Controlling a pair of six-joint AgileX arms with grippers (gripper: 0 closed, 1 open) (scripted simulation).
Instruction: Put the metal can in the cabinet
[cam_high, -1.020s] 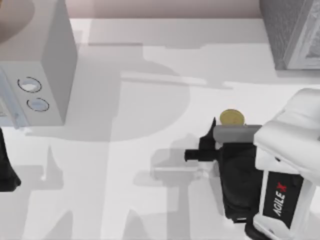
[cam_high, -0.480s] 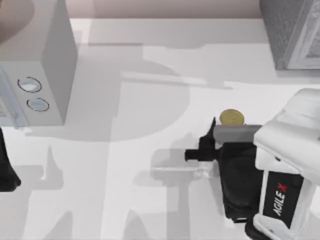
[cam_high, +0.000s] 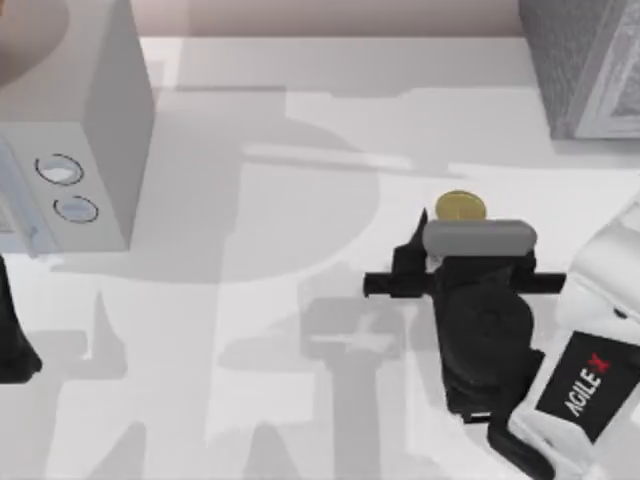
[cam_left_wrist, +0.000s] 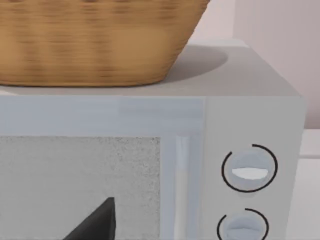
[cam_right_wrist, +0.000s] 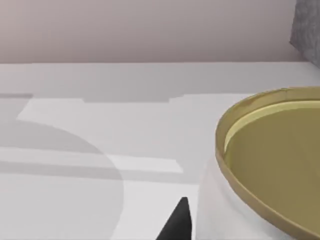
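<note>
The metal can (cam_high: 460, 206) stood upright right of the table's (cam_high: 300, 300) middle; the right gripper (cam_high: 440, 235) was set against it; its spread could not be told; the left arm was parked at the left edge.

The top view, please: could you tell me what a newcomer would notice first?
The right arm's tool, right of the table's middle, sits close against the gold-topped metal can. A grey microwave with two dials stands at the left edge, a wicker basket on top.

Our white-and-black right arm (cam_high: 560, 370) reaches in from the table's right; our black left arm (cam_high: 14, 340) sits parked at left edge.
</note>
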